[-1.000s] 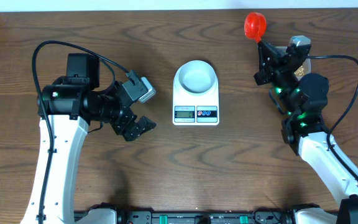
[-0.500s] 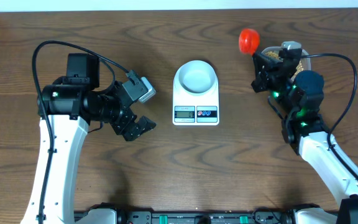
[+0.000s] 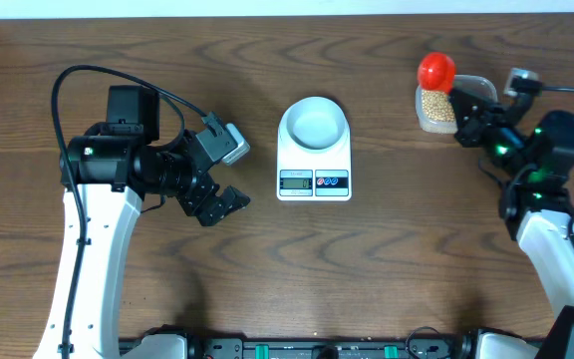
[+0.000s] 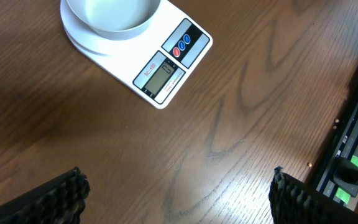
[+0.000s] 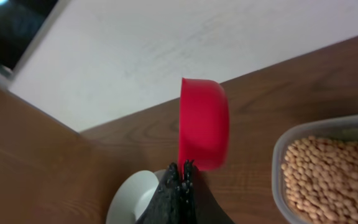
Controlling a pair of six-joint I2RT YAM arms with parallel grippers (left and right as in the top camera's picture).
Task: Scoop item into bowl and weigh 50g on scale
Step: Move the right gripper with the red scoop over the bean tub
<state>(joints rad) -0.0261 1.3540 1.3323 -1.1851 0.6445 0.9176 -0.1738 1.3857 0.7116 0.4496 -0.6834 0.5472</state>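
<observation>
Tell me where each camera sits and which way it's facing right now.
Overhead: above the table, looking straight down at the scale, bowl, left arm and right arm.
Left wrist: on the left arm, angled down at scale and bowl; the open left hand shows fingers in the bottom corners.
Right wrist: on the right arm, looking along the right hand, shut on the red scoop; tub of beans at right.
Shared: overhead and left wrist both show scale and bowl.

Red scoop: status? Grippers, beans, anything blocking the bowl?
Left gripper open, idle beside scale. Right gripper shut on red scoop, at edge of tub of beans. Bowl empty on scale. Nothing between scoop and bowl.
</observation>
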